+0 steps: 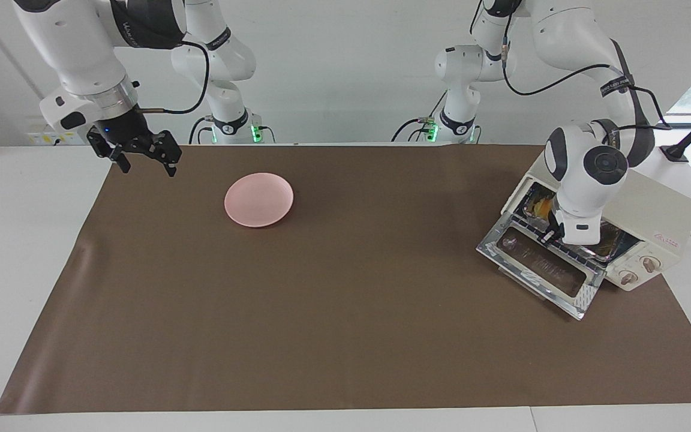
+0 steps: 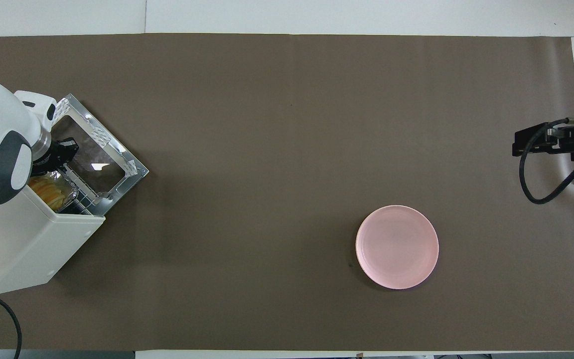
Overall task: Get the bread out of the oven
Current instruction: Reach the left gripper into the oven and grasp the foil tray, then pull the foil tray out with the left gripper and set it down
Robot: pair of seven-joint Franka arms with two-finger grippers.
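The cream-white oven point(image 1: 651, 207) stands at the left arm's end of the table, its glass door point(image 1: 537, 264) dropped open flat. Inside, the golden bread point(image 1: 541, 207) lies in a crinkled foil tray point(image 2: 66, 180) on the wire rack. From above, part of the bread point(image 2: 48, 193) shows just inside the opening. My left gripper point(image 1: 552, 235) sits at the oven's mouth, low over the rack's front edge and beside the tray's rim, fingertips shut. Whether they pinch the rim I cannot tell. My right gripper point(image 1: 146, 167) hangs open and waits over the mat's edge at the right arm's end.
A round pink plate point(image 1: 258, 199) lies bare on the brown mat point(image 1: 345, 312), toward the right arm's end. The oven's two knobs point(image 1: 639, 270) sit beside the door. A black power cable point(image 2: 13, 319) trails off the oven's back.
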